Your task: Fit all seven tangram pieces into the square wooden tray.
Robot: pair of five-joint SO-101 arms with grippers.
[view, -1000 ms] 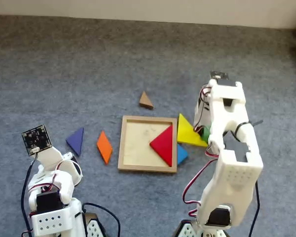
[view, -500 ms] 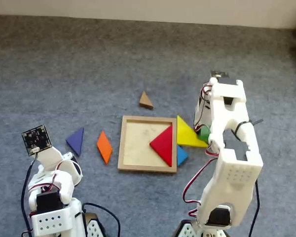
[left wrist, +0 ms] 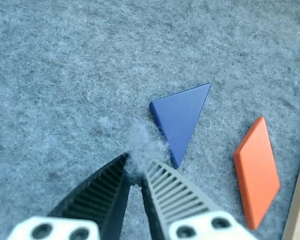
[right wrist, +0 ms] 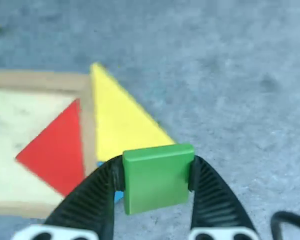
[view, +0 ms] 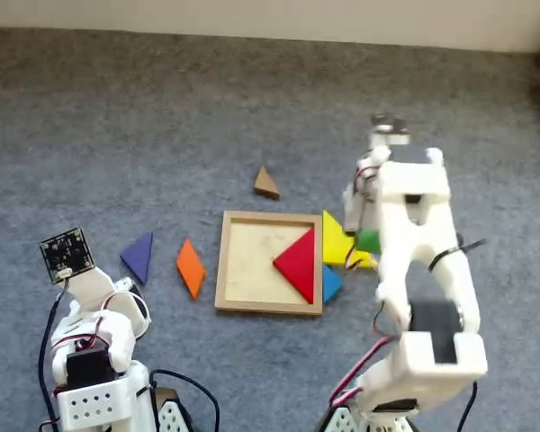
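- Rising above the yellow triangle point(right wrist: 115, 120), the right fingers point(right wrist: 102, 192) clamp the green square point(right wrist: 157, 180), ready to carry to the tray point(view: 223, 261).
- Left fingers point(left wrist: 107, 187) sit closed, empty.

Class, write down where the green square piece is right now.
The green square piece is held in the right end effector, beside the yellow triangle, just outside the wooden tray's right edge in the high view.
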